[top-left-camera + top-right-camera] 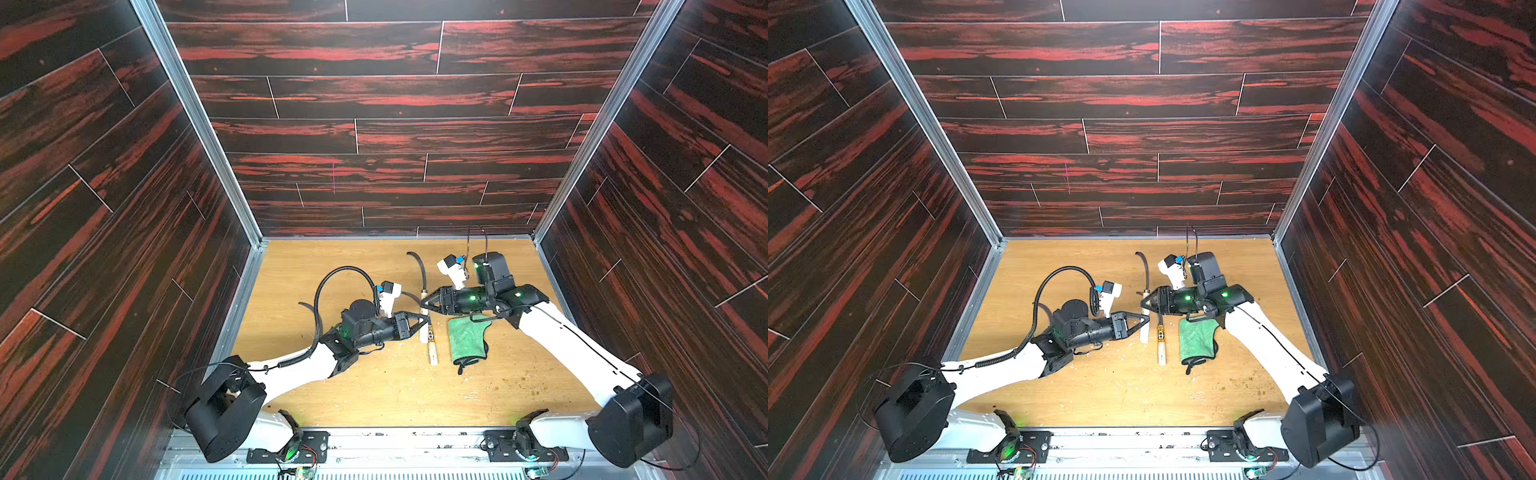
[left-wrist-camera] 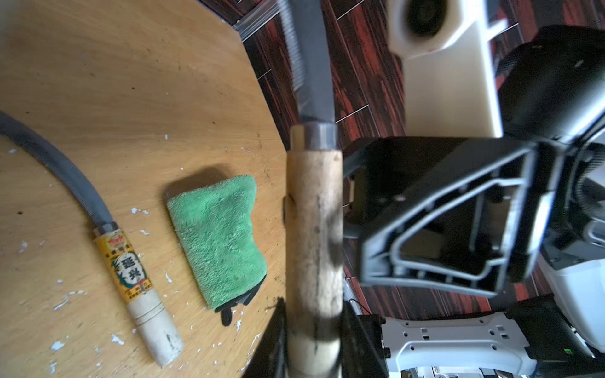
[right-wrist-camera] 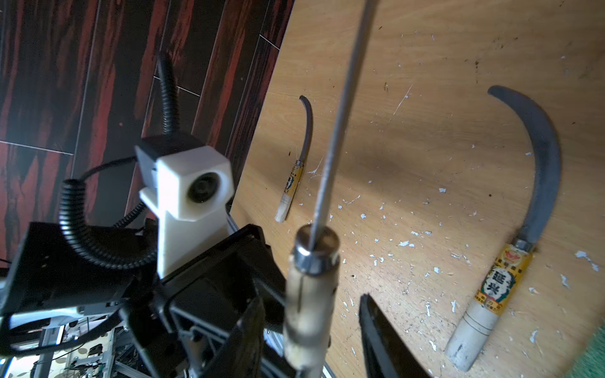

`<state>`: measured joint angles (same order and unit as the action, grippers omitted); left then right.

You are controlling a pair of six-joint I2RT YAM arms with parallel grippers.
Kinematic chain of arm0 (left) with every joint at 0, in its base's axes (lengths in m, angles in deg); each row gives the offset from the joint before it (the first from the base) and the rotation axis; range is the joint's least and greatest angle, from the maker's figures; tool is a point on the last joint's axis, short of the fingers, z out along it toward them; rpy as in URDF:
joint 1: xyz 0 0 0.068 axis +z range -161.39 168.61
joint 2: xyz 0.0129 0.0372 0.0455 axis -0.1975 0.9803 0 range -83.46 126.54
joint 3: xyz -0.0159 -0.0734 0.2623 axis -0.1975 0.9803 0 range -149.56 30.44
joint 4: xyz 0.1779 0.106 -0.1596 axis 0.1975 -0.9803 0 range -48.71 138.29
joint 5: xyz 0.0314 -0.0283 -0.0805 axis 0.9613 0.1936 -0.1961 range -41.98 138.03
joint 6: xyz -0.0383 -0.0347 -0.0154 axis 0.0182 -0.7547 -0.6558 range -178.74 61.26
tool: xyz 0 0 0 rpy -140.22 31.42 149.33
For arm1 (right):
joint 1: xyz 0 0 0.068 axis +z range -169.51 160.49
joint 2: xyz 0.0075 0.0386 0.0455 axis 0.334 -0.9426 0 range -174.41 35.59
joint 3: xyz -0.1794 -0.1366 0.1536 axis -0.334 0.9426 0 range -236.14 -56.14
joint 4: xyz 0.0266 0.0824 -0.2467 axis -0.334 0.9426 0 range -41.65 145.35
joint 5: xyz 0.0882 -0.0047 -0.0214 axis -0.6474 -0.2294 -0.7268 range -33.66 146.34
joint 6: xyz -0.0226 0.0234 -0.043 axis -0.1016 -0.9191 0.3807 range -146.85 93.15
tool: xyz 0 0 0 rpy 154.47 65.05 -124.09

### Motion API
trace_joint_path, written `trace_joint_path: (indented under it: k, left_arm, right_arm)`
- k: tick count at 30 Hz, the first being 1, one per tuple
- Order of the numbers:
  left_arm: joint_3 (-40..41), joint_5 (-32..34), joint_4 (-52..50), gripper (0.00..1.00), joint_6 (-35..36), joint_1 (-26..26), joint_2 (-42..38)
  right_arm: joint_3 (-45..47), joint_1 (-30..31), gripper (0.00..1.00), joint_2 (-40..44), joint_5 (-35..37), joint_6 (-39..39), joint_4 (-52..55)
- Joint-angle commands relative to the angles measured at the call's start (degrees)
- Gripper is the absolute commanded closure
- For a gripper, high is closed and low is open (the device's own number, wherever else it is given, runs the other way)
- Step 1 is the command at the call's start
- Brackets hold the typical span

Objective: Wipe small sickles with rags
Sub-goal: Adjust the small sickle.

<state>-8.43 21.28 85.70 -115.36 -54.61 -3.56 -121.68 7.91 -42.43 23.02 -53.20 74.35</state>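
Observation:
My left gripper (image 2: pixel 312 307) is shut on the lower end of a plain pale sickle handle (image 2: pixel 314 229). It holds that sickle (image 1: pixel 424 332) off the table with the dark blade (image 1: pixel 417 266) pointing toward the back wall. My right gripper (image 3: pixel 311 327) is open around the same handle (image 3: pixel 311 294), just under the metal ferrule, with a gap on each side. In both top views the two grippers (image 1: pixel 427 319) (image 1: pixel 423 302) meet at this handle (image 1: pixel 1144 332). A second sickle (image 1: pixel 432 345) (image 2: pixel 131 271) with a yellow label lies on the table. The green rag (image 1: pixel 465 338) (image 2: pixel 219 242) lies beside it, untouched.
A third sickle (image 3: pixel 294 176) with a yellow label lies farther left; in a top view only its blade (image 1: pixel 307 307) shows behind my left arm. White flecks and crumbs litter the wooden table (image 1: pixel 374 395). Dark panelled walls (image 1: pixel 374 137) close in three sides.

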Motion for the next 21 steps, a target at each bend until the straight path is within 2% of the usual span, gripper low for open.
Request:
trace_joint_path:
  k: [1,6,9,12,17,21]
  left_arm:
    - [-0.2,-0.8,4.2,1.00,-0.4,-0.4,0.7]
    - [0.2,-0.8,5.4,1.00,-1.1,-0.5,1.4]
    - [0.2,-0.4,4.8,0.98,-1.0,-0.5,1.1]
    - [-0.1,0.0,3.4,0.94,-0.3,-0.5,0.5]
    - [-0.5,0.9,1.0,0.78,0.7,-0.6,-0.3]
    - [-1.0,1.6,-0.2,0.73,1.1,-0.6,-0.3]
  right_arm:
    - [-1.3,0.6,0.64,-1.4,-1.3,0.1,-1.0]
    - [-2.0,1.3,0.87,-2.0,-1.7,-0.1,-1.2]
    - [-2.2,1.7,0.94,-1.9,-1.2,-0.2,-1.1]
    - [-2.7,2.2,0.96,-1.4,-0.1,-0.6,-0.9]
    - [-3.8,3.0,0.99,-0.7,3.0,-2.6,0.4]
    - [-4.5,4.8,0.99,-1.0,6.2,-4.5,0.9]
